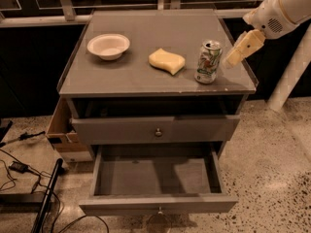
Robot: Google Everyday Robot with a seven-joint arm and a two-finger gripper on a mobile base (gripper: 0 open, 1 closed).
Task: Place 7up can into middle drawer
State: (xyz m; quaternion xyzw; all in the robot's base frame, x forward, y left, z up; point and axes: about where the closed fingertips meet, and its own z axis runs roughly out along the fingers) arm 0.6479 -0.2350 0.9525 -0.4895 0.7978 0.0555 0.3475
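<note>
The 7up can stands upright near the right front corner of the grey cabinet top. My gripper hangs just to the right of the can, at about the can's height and a small gap away, at the end of the white arm that comes in from the upper right. The middle drawer is pulled out below; its grey floor shows nothing on it, and its small knob is at the front.
A yellow wavy sponge lies left of the can. A white bowl sits at the back left of the top. The upper knobbed drawer front is nearly shut. A cardboard box and cables are on the floor at left.
</note>
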